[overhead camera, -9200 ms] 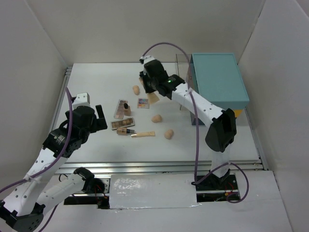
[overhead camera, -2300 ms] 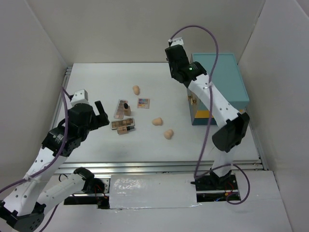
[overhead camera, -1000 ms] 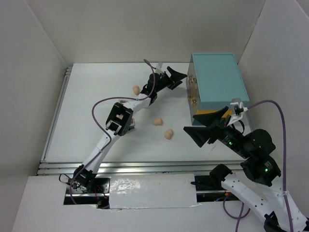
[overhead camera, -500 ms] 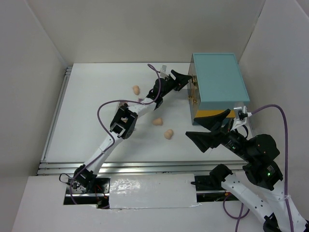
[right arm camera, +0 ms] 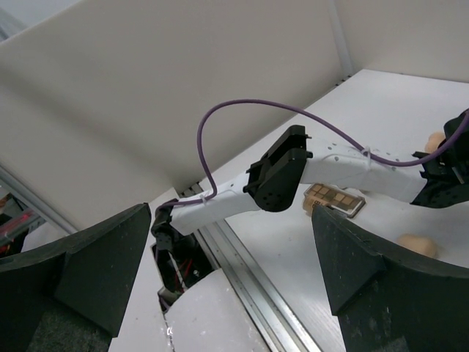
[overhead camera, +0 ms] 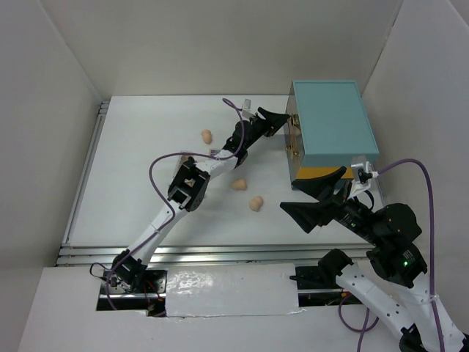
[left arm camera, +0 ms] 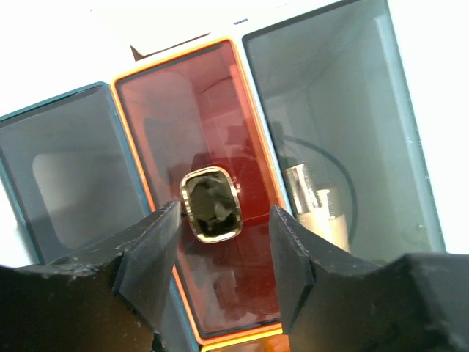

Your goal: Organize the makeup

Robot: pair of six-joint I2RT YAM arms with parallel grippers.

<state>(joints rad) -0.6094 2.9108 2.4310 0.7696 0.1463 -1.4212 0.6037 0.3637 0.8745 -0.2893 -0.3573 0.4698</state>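
Notably, the left gripper (left arm camera: pixel 223 218) gaped empty at the orange compartment (left arm camera: pixel 150 117) of the case (overhead camera: pixel 333 125), where a dark (left arm camera: pixel 212 204), gold-rimmed piece sat, and the right gripper (overhead camera: pixel 316 199) hung wide and empty, while three sponges (overhead camera: pixel 238 183) left of the case, seemingly soft and light, suited a gentle mid-body pinch.

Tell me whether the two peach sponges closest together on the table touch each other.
Apart. The top external view shows a strip of bare white table between the farther sponge and the nearer sponge.
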